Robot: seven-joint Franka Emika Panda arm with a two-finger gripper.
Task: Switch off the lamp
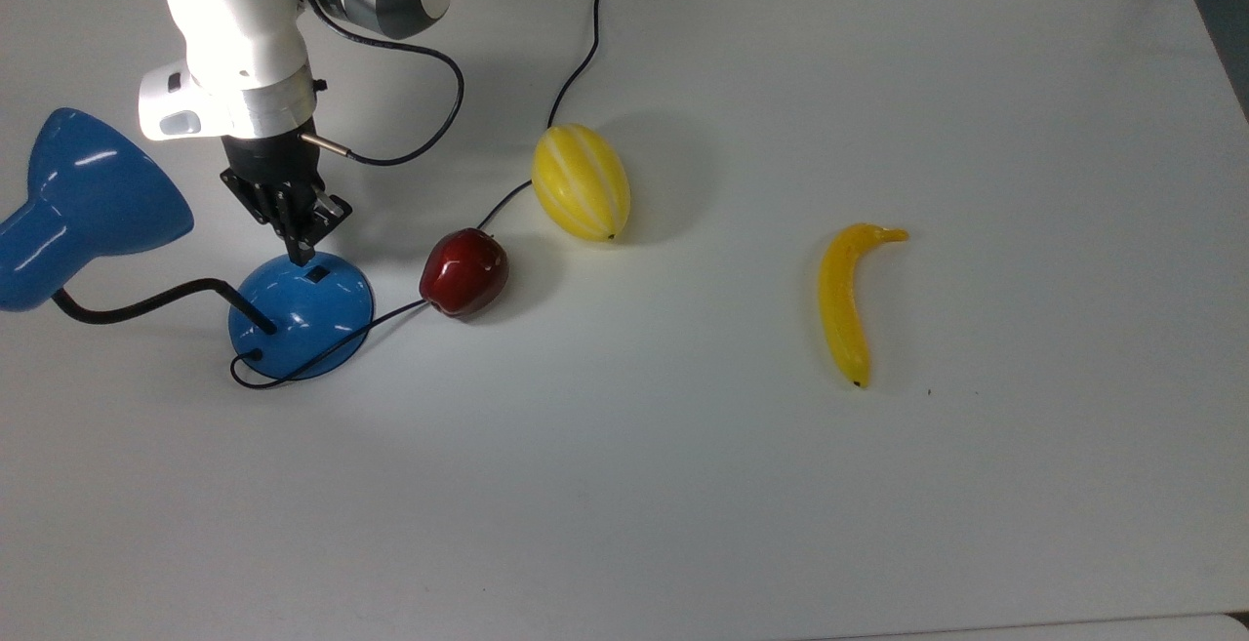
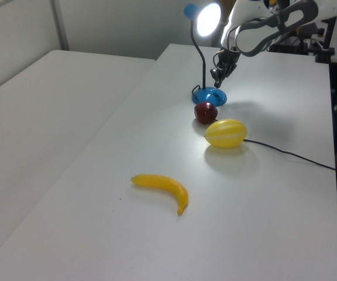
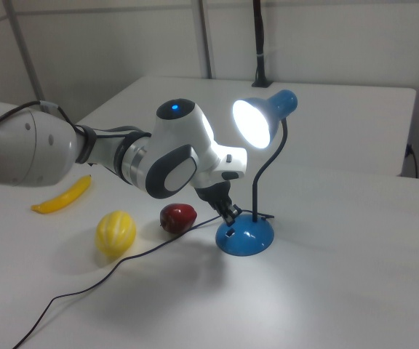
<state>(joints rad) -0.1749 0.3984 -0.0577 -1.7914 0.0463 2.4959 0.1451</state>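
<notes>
the lamp (image 1: pixel 293 314) stands near the bench's (image 1: pixel 683 504) edge at the top view's left, its blue dome base on the surface, black neck bending up to the cone shade (image 3: pixel 257 120), which glows brightly. the small black switch (image 1: pixel 317 273) sits on the dome's top. the claw (image 1: pixel 299 256) points down with its tip just beside the switch, fingers pressed together, gripping nothing. the black cord (image 1: pixel 576 65) runs from the base past a red apple (image 1: pixel 464 272) and a yellow melon (image 1: pixel 581 182) toward the far edge. a banana (image 1: pixel 845 301) lies well apart, toward the top view's right.
</notes>
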